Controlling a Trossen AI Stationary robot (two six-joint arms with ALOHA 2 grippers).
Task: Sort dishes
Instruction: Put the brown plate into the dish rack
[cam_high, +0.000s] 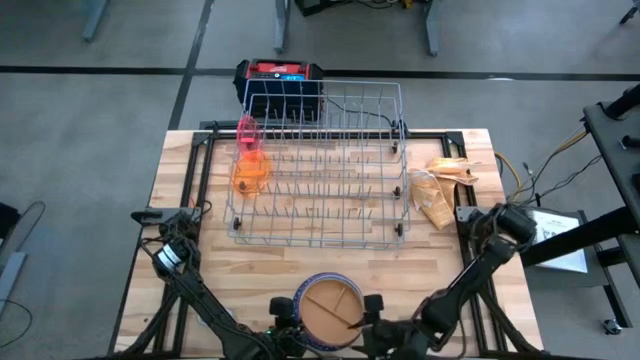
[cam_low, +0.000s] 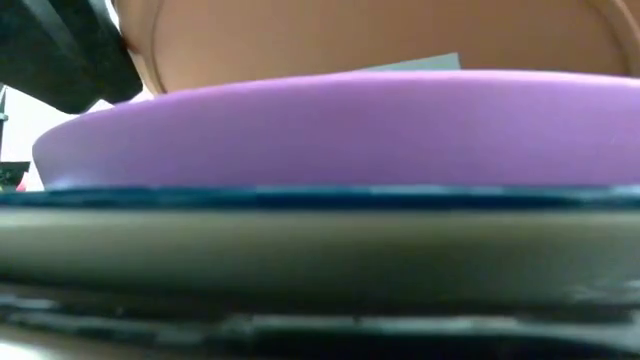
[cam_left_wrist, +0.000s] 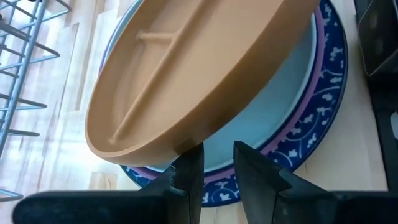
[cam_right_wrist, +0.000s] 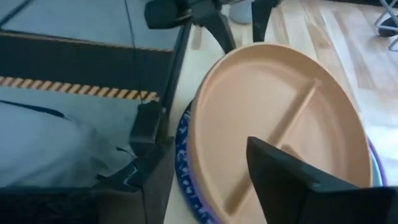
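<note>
A stack of plates (cam_high: 330, 312) sits at the table's near edge: a brown divided plate (cam_left_wrist: 186, 81) on top, then a pale plate (cam_left_wrist: 273, 118), a purple one (cam_low: 340, 130) and a blue patterned one (cam_left_wrist: 323, 106). The brown plate is tilted above the stack. My right gripper (cam_high: 372, 308) is at its right rim, part open. My left gripper (cam_left_wrist: 217, 165) is open at the plate's left rim. An orange cup (cam_high: 250, 172) and a pink cup (cam_high: 246, 130) sit in the wire rack's left end. My right gripper is part open at the brown plate's right rim: one finger (cam_right_wrist: 280, 177) lies on the plate's inner face (cam_right_wrist: 249, 124), and the other is outside the rim. The plate is tilted, raised off the stack. My left gripper: its fingertips (cam_left_wrist: 189, 165) stand at the plate's rim (cam_left_wrist: 180, 146); whether they touch it I cannot tell.
The wire rack (cam_high: 320, 170) fills the table's middle. Crumpled tan wrappers (cam_high: 440, 190) lie to its right. A red and black device (cam_high: 280, 75) stands behind the rack. Bare wood lies between the rack and the stack, and at the near left and near right.
</note>
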